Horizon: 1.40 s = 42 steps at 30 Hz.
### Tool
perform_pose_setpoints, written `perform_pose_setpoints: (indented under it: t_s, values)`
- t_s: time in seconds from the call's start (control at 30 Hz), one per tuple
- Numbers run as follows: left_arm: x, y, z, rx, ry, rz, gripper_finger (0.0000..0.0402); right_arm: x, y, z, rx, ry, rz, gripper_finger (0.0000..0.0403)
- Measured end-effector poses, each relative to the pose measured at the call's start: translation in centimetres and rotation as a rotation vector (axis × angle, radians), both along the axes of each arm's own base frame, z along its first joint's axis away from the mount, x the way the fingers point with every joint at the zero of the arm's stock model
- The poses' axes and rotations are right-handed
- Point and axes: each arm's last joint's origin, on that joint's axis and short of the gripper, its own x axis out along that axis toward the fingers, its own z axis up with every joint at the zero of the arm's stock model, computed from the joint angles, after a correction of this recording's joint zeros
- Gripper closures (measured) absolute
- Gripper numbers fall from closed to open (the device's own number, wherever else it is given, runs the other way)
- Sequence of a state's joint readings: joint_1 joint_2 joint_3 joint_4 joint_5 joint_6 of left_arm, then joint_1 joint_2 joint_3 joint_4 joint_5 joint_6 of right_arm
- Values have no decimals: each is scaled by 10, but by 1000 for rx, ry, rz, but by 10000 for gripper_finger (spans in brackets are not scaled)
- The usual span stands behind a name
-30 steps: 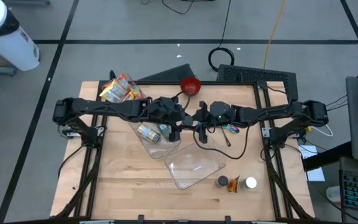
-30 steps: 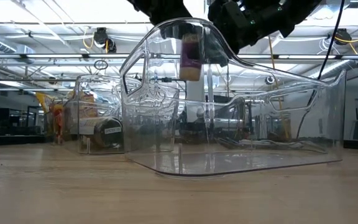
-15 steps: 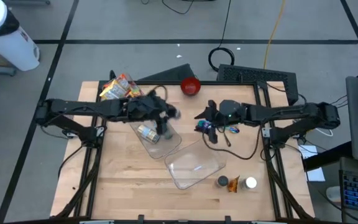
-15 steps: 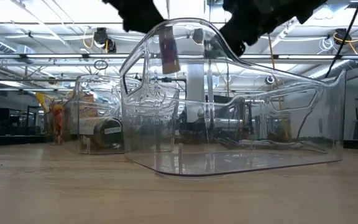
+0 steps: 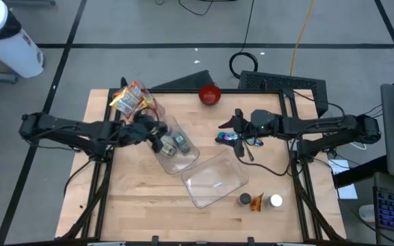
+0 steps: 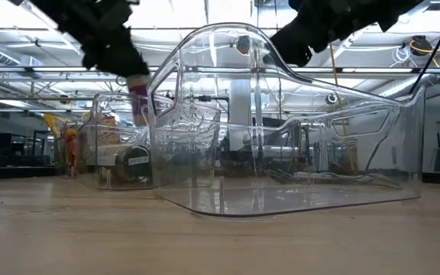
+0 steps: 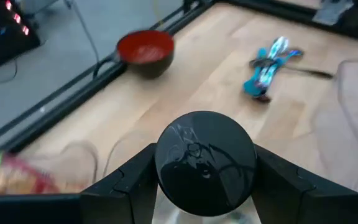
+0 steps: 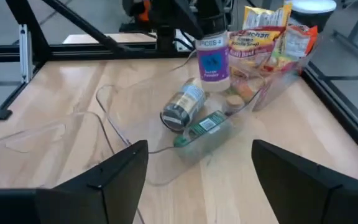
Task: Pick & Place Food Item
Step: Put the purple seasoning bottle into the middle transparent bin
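High view: left gripper (image 5: 157, 139) grips a spice jar (image 7: 205, 163) over the clear bin (image 5: 187, 156) (placement pending); right gripper (image 8: 197, 180) waits open beside it.

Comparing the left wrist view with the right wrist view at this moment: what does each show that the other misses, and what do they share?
Only the left wrist view shows the whole red bowl at the table edge, the blue wrapped item lying on the wood, and the black lid of the spice jar between the left gripper fingers.

Only the right wrist view shows that jar's label, the left arm carrying it over the clear bin, a jar lying on its side, and the open right gripper.

Both show the snack packets and the wooden table.
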<state>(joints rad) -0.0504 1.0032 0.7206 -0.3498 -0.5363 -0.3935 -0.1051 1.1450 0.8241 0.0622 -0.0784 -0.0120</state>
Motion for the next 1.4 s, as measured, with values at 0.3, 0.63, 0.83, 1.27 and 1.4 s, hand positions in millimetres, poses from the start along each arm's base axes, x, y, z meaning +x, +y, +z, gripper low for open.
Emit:
perform_pose_setpoints:
  t_s: [0.3, 0.63, 0.83, 1.27, 1.4]
  values:
    - [-14, 3, -31, -69, 88, 126, 195, -1, 0, -4, -1, -18, 0, 122]
    - [-20, 11, -49, -85, 110, 201, 195, -1, 0, -4, -2, -17, 1, 122]
    - [-18, 14, -58, -123, 132, 203, 195, -1, 0, -4, -2, -18, 1, 122]
    - [-8, 17, -76, -123, 237, 220, 124, -1, 0, -4, -2, -17, 0, 121]
    - [-8, 17, -76, -138, 229, 200, 120, -1, 0, -4, -1, -16, 1, 123]
